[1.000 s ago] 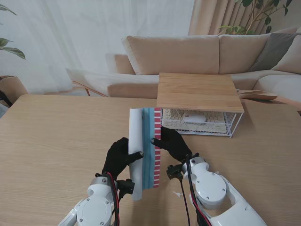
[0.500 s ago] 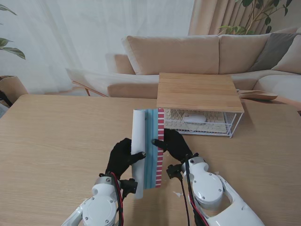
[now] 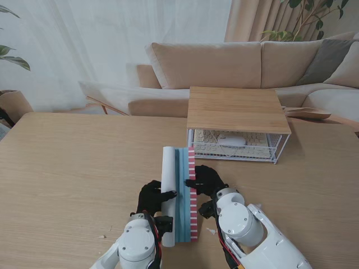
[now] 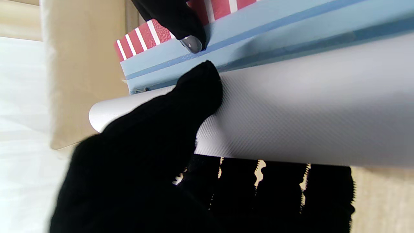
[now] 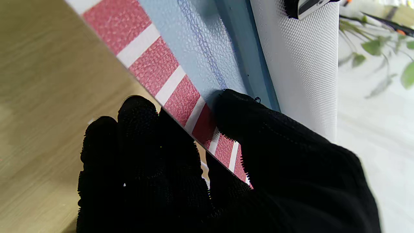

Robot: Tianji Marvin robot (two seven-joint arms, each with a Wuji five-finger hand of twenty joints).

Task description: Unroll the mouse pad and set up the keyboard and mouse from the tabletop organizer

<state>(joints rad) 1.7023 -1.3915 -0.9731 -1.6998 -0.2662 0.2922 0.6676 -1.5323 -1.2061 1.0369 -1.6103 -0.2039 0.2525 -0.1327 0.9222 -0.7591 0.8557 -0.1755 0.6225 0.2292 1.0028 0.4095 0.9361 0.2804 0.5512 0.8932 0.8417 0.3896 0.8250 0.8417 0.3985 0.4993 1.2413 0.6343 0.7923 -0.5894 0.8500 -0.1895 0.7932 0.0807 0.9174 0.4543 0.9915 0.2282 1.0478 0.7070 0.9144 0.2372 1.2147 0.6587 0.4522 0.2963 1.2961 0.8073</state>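
A: What has changed from a second ago?

B: The partly rolled blue mouse pad with a red-and-white striped edge (image 3: 180, 196) has come nearer to me above the light wooden table (image 3: 67, 168) and is held lower. Its far end was almost level with the front of the organizer; it now sits short of it. Both hands have drawn back with it.

A: What is the left hand doing?

B: The black-gloved left hand (image 3: 152, 197) is closed around the white textured roll of the pad. The left wrist view shows its thumb (image 4: 197, 87) pressed on top of the roll where white meets blue, with the other fingers curled beneath.

A: And the right?

B: The black-gloved right hand (image 3: 206, 180) pinches the striped edge: in the right wrist view the thumb (image 5: 239, 113) lies on the upper face and the fingers (image 5: 136, 129) are under the edge, above the table.

A: How do the arms sit?

B: Both rise from the near edge, wrists close together, hands facing each other across the pad.

A: The rest?

B: The cream keyboard (image 3: 235, 144) and white mouse (image 3: 231, 140) lie inside the wire organizer with a wooden top (image 3: 237, 109), just beyond the pad.
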